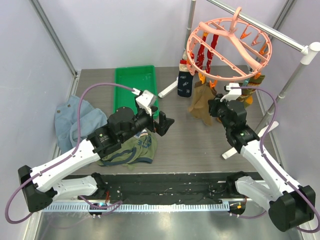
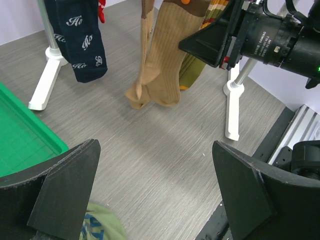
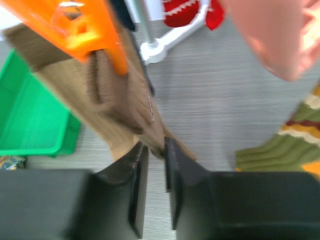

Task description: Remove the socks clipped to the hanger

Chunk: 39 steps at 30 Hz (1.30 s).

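The brown-tan sock (image 1: 201, 102) hangs from an orange clip (image 3: 85, 25) on the salmon-pink ring hanger (image 1: 231, 46), which hooks over the rail stand (image 1: 295, 75). A navy patterned sock (image 1: 185, 84), red socks (image 1: 205, 52) and an olive striped sock (image 3: 280, 145) hang from it too. The right pincer (image 3: 155, 150) is narrow, only a slit between its fingers, with the brown sock's upper part just at their tips. The left pincer (image 2: 155, 144) gapes wide above the table (image 1: 195, 145), beside a green tray (image 1: 134, 80)
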Motion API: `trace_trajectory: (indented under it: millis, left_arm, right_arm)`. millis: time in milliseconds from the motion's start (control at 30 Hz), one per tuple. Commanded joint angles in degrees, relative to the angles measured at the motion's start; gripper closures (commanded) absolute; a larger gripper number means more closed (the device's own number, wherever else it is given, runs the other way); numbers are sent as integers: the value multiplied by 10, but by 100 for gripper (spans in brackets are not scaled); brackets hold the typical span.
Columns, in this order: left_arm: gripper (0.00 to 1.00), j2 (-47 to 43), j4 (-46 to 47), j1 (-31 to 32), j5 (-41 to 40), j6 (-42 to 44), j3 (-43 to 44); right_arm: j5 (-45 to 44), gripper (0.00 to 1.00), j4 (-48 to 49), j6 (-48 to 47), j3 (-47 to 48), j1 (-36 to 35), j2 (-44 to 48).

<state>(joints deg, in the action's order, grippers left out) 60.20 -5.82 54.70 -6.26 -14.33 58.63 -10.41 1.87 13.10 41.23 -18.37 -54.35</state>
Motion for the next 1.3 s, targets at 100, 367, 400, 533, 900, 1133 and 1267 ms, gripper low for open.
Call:
trace_trajectory:
  millis: [100, 367, 400, 533, 900, 1133, 1267]
  left_arm:
    - [0, -3, 33, 2, -1, 17, -4]
    - [1, 50, 31, 3, 18, 8, 43]
    - [1, 69, 22, 2, 28, -3, 70]
    - [2, 105, 34, 12, 18, -19, 104]
    - [1, 228, 118, 61, -61, 11, 143]
    - [9, 286, 170, 79, -139, 43, 157]
    - [48, 302, 192, 81, -136, 48, 162]
  right_arm:
    - [96, 99, -15, -5, 38, 2, 50]
    - [211, 99, -71, 91, 72, 1, 106]
    - [219, 99, -81, 101, 77, 2, 105]
    - [246, 99, -80, 148, 93, 2, 112]
    - [268, 99, -56, 244, 89, 2, 132]
    - [278, 99, -53, 275, 86, 1, 136]
    - [277, 99, -60, 280, 82, 2, 142]
